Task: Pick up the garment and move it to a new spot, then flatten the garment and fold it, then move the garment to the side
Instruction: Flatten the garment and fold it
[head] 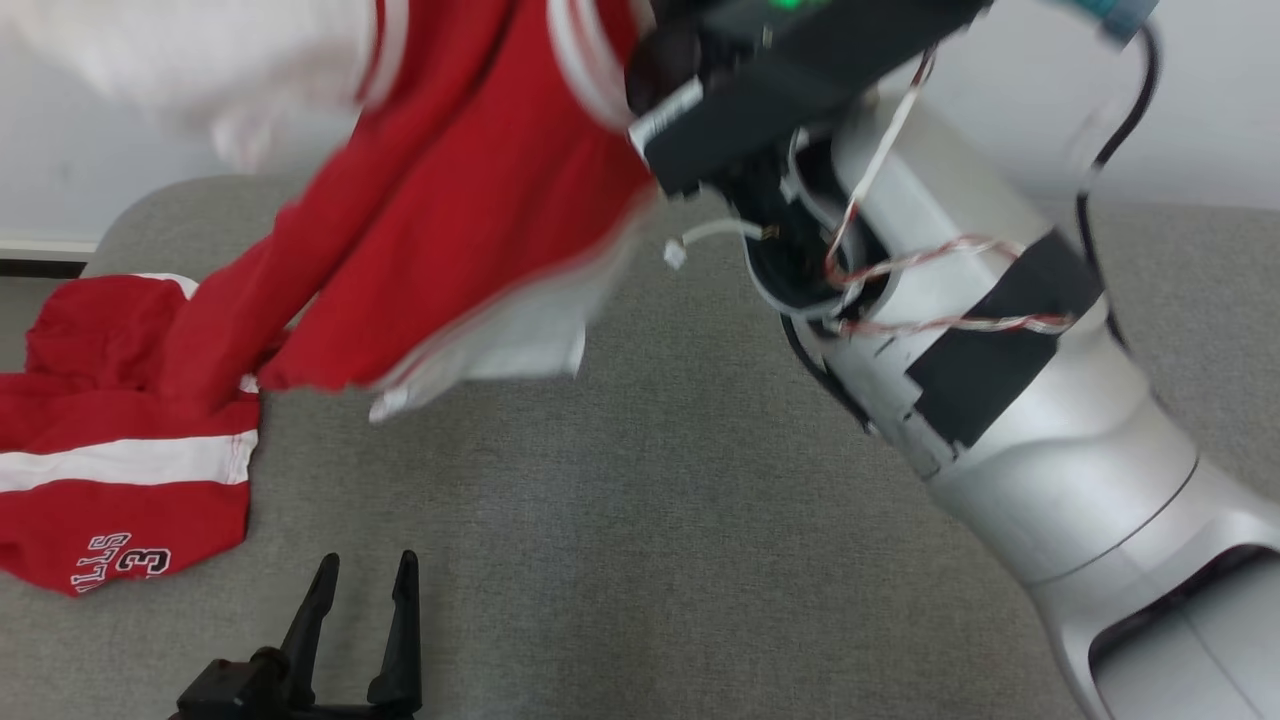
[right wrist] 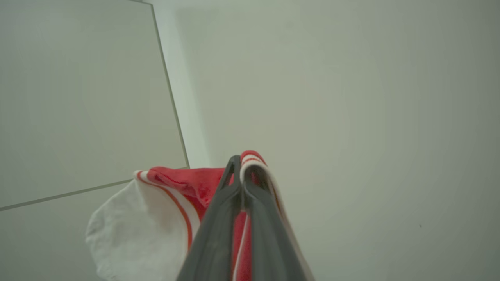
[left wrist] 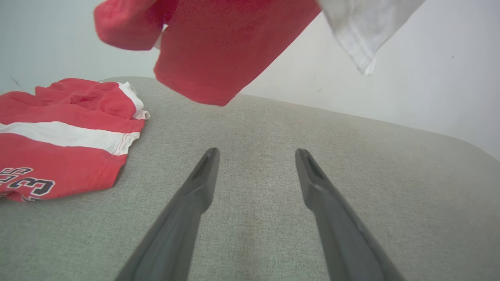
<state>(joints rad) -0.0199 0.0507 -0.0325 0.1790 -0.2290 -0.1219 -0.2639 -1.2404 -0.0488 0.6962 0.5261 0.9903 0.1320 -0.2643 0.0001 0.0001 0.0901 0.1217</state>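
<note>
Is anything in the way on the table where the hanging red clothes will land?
Mostly no. The red garment hangs from the shut right tool above the grey table, bare in the middle. A second red garment with a white stripe lies at its left side, and the open left tool rests near the front.

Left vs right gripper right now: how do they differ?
Left gripper is open and empty; right gripper is shut on the garment. Left gripper sits low over the table; right gripper is raised, with the garment hanging from it. Both have two long dark fingers.
</note>
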